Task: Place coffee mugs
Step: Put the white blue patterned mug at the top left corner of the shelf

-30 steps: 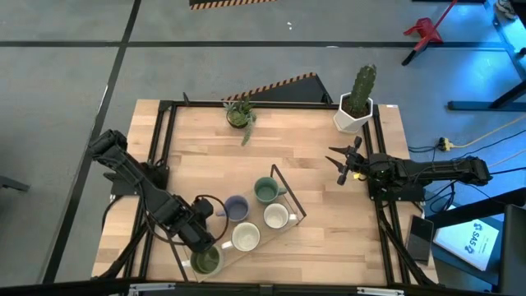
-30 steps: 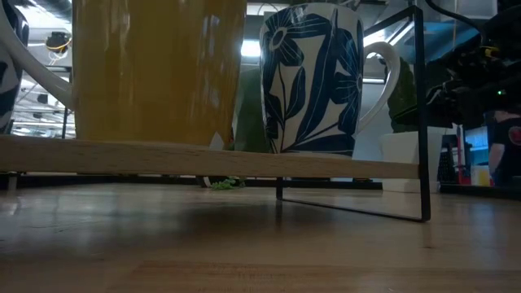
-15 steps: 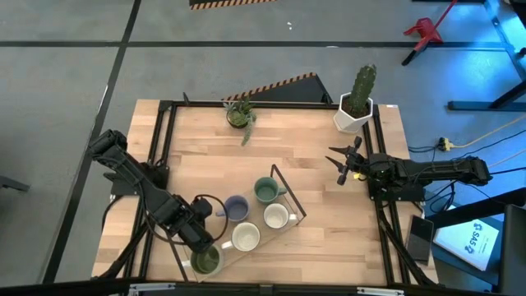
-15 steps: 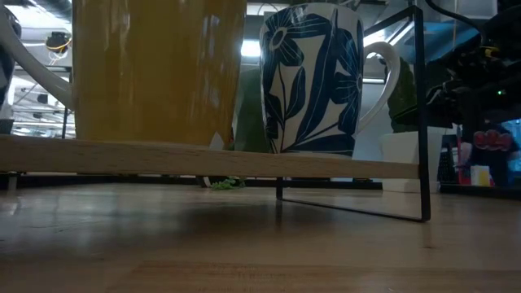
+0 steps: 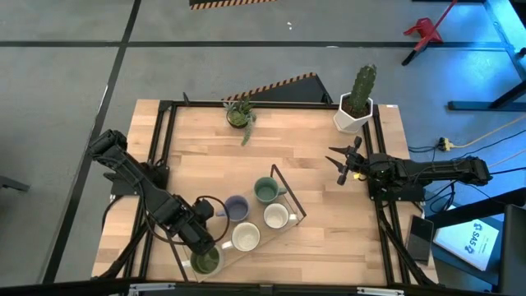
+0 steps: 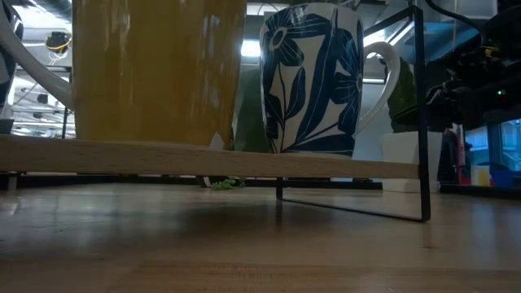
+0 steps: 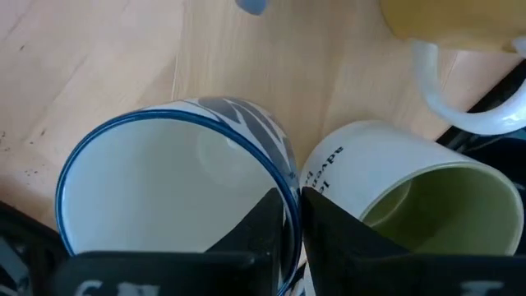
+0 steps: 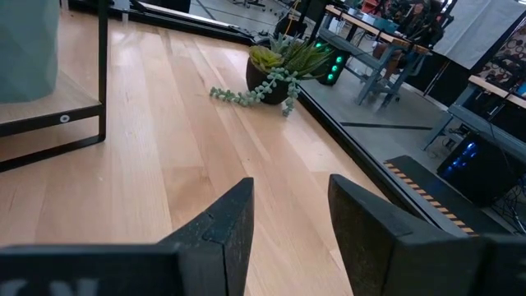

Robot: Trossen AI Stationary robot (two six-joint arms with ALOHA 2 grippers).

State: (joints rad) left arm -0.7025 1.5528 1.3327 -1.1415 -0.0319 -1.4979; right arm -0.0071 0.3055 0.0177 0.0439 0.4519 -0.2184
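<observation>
Mugs are sitting on the wooden rack (image 5: 283, 201) near the desk's (image 5: 312, 148) front edge; the left gripper (image 5: 201, 238) is starting to open its fingers by the blue-rimmed mug's (image 7: 177, 193) wall there. Easing straight down should avoid nudging the neighbouring mug (image 7: 411, 193). The right gripper (image 5: 341, 164), fingers apart, is waiting near the right edge.

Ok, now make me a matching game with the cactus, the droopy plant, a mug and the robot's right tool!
Things:
1. cactus pot
2. trailing plant
3. blue-rimmed mug
4. right tool

Places or states:
a. its rim is close to the left tool
b. far right corner of the table
c. open, over bare wood near the right edge
d. far edge, left of the cactus

Pairs: 1-b, 2-d, 3-a, 4-c
</observation>
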